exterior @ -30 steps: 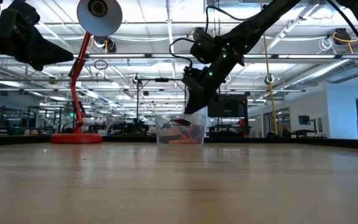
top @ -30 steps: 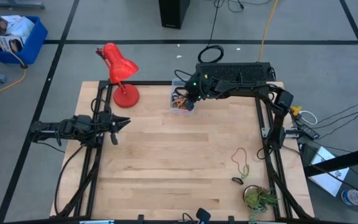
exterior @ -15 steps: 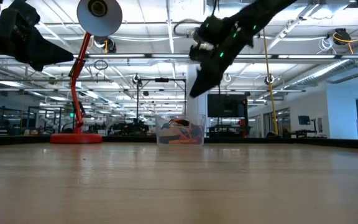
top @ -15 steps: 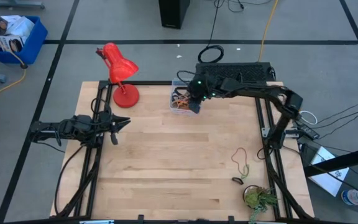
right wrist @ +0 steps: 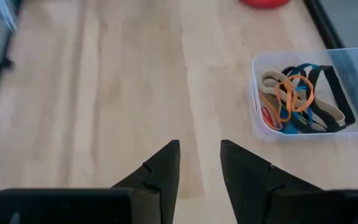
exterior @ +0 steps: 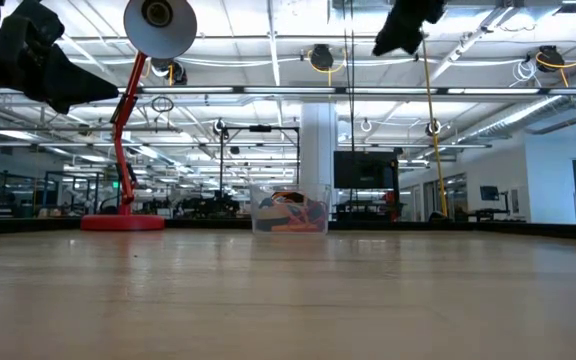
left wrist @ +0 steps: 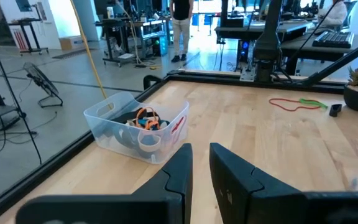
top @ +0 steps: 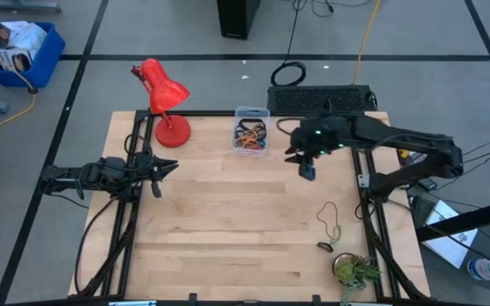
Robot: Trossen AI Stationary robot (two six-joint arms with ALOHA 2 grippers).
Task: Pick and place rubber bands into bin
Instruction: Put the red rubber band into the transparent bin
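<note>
Robotics lab: workbenches [left wrist: 328,46] and open industrial ceiling [exterior: 268,60].

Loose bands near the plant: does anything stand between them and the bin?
Nothing visible does. Bare table lies between the loose bands and the bin; the right gripper hangs above that stretch, fingers empty.

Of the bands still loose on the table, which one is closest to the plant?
The small black band, lying just above the potted plant. The red band and the olive-green band lie farther up, toward the right claw.
</note>
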